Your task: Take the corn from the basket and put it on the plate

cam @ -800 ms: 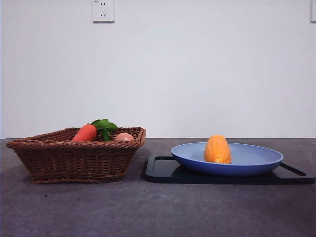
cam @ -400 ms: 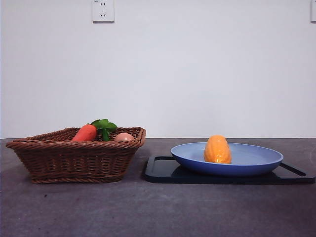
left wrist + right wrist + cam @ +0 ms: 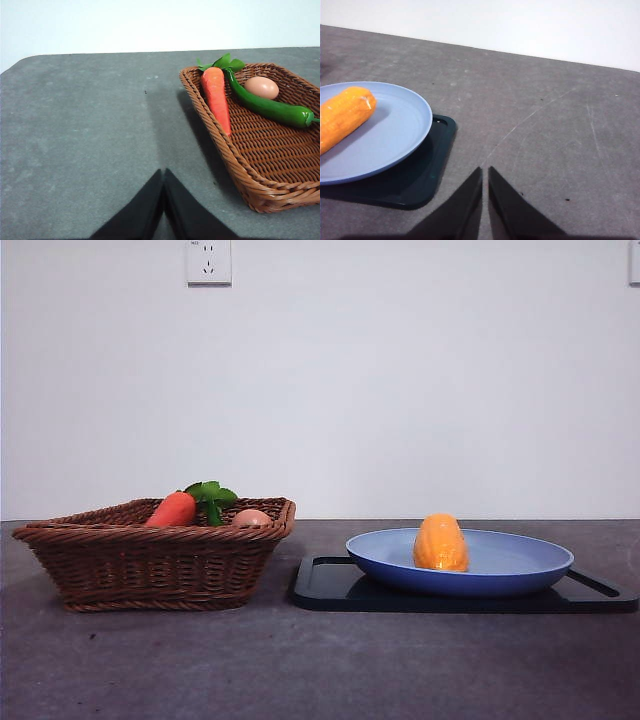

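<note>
Front view: bare grey tabletop [image 3: 320,660] nearest, then the basket [image 3: 150,565] toward its left edge and the corn [image 3: 440,543] lying on the plate [image 3: 520,565], white wall [image 3: 400,390] behind. Left gripper [image 3: 163,192] and right gripper [image 3: 485,192] are both pinched closed, holding nothing.

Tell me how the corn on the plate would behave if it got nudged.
The corn is a rounded cob lying on its side, so it would likely roll. The plate has a raised rim that would probably stop it. Its bumpy surface should aid grip.
</note>
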